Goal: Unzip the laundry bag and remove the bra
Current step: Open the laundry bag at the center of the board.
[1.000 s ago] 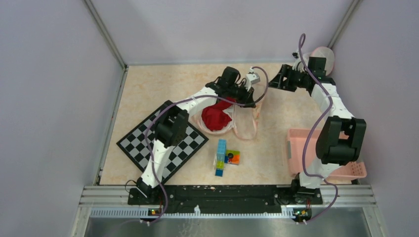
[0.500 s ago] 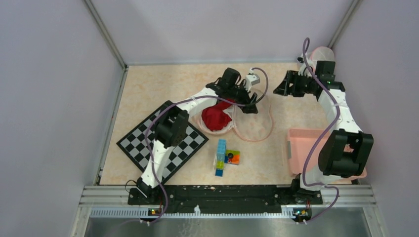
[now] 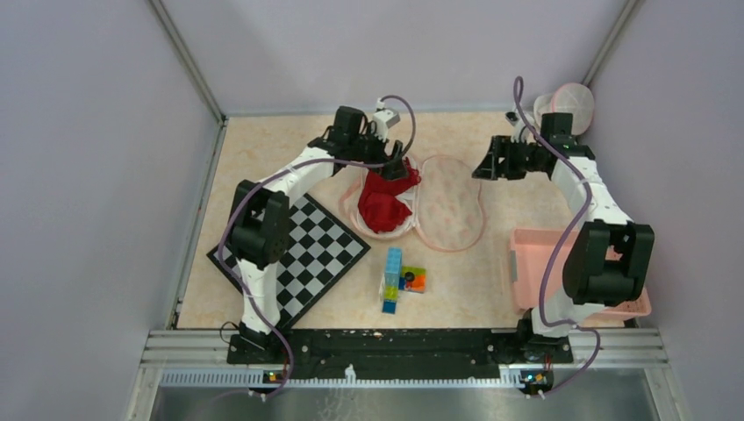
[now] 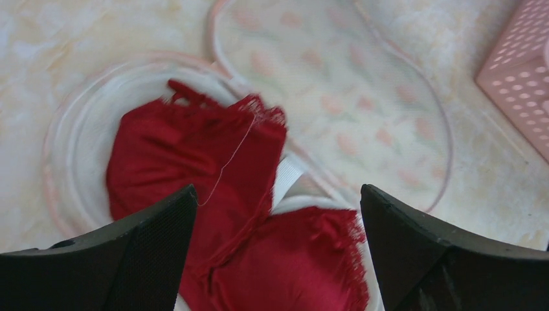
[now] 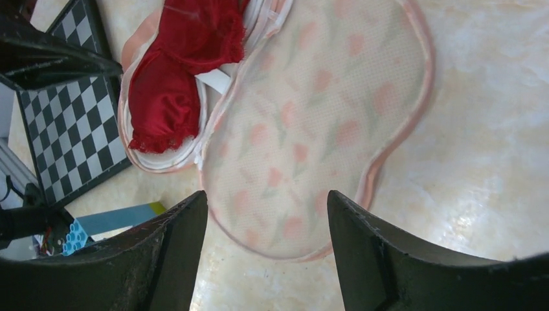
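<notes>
The table (image 3: 263,158) has a beige marbled top and is boxed in by plain lilac walls (image 3: 105,175). On the left there's a black-and-white checkerboard (image 3: 307,254) lying flat, turned cornerwise. Just right of it sits a little clump of bright toy blocks (image 3: 401,279) (a tall blue one, plus yellow, green and orange bits with something black on top). At the right near edge is a pink perforated basket (image 3: 526,263). The far right corner has a round pinkish mesh thing (image 3: 575,101), can't tell what exactly.
</notes>
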`<control>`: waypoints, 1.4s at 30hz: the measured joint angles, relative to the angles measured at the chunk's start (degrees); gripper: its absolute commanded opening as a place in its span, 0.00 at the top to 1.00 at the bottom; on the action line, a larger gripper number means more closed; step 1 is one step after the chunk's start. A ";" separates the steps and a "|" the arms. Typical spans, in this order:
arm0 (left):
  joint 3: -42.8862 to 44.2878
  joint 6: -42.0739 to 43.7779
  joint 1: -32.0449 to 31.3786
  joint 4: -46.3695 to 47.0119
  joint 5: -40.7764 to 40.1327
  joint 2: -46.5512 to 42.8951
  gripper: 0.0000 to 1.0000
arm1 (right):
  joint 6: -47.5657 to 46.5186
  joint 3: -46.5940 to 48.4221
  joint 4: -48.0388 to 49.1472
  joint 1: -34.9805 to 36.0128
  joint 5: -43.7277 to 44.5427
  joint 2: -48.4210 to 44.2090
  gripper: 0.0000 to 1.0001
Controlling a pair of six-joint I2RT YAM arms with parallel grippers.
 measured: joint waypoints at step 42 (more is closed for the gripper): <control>-5.70 -2.29 3.30 2.27 1.73 -1.14 0.01 | -26.12 -33.35 11.74 -27.82 22.25 -14.91 0.21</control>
